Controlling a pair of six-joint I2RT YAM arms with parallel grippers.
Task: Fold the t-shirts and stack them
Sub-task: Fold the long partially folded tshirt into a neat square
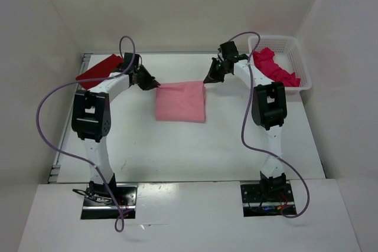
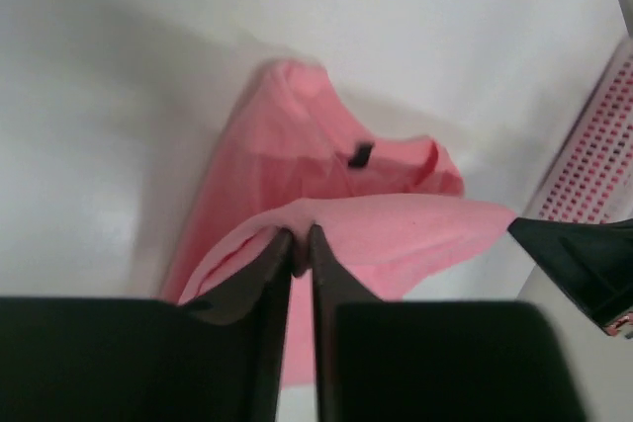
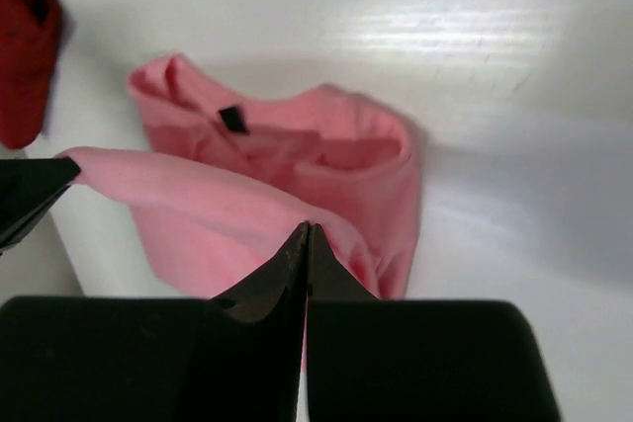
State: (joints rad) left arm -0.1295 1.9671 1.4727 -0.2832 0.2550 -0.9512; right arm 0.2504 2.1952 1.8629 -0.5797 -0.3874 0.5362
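The light pink t-shirt [image 1: 181, 101] lies folded at the table's middle, its collar tag [image 2: 361, 154] showing. Its top layer is lifted along the far edge between both grippers. My left gripper [image 1: 155, 85] pinches the left corner; in the left wrist view its jaws [image 2: 302, 234] stand a thin slit apart with pink cloth between the tips. My right gripper [image 1: 208, 79] is shut on the right corner, tips [image 3: 307, 229] pressed together on the fold. A dark red t-shirt [image 1: 97, 70] lies folded at the far left. A crimson-magenta t-shirt [image 1: 274, 68] sits bunched in the basket.
The white mesh basket [image 1: 295, 57] stands at the far right corner, just behind my right arm. White walls close in the table at the back and on both sides. Purple cables loop off both arms.
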